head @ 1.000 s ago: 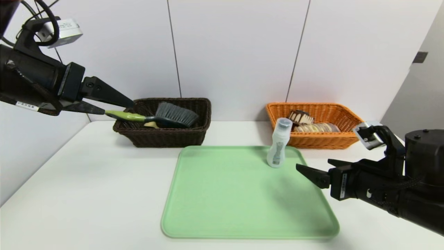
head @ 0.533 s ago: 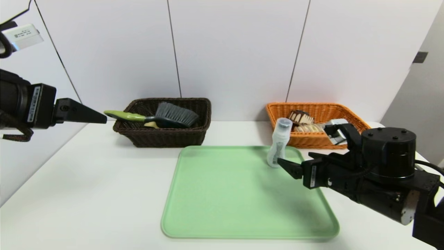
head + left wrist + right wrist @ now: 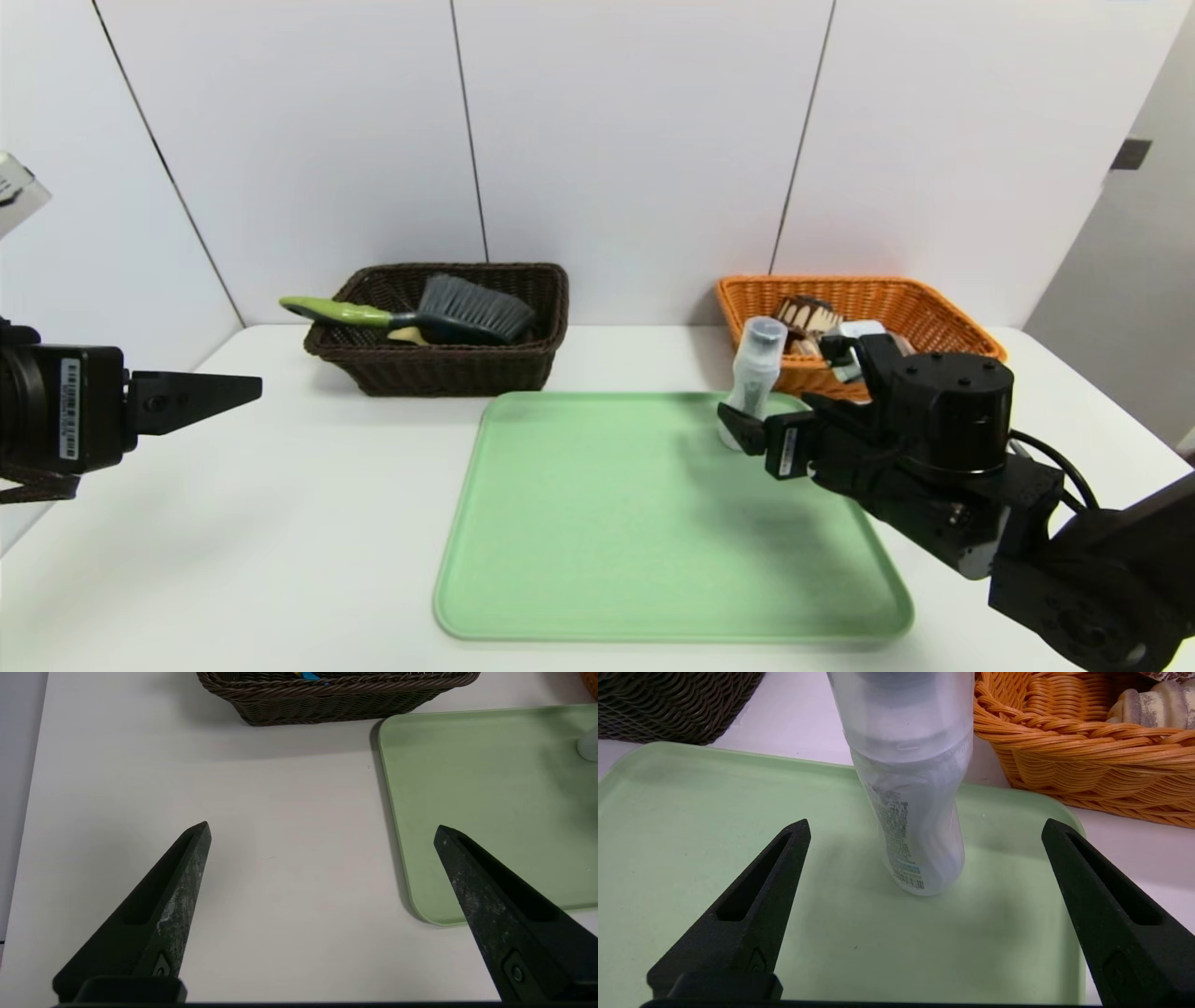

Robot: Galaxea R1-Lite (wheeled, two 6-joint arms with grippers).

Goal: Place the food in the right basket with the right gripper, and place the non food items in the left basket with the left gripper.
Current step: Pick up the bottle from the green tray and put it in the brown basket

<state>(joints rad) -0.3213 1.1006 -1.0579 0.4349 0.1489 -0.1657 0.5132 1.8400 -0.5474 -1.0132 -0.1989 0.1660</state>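
Small waisted white plastic bottle (image 3: pixel 911 812) stood upright on the smooth green tray (image 3: pixel 607 523), I had my right gripper (image 3: pixel 924 833) spread wide, empty, bottle just beyond its pointed tips, left gripper (image 3: pixel 322 828) wide, empty.

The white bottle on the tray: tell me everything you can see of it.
The white bottle is small and waisted, of translucent whitish plastic as it looks, with a wider cap section on top and a printed label with a barcode down its side. It stands upright, leaning slightly, on the green tray near the far right corner, just in front of the orange basket. Only the tray touches it. The right gripper, open, has its jaws either side of it, clear of its sides.
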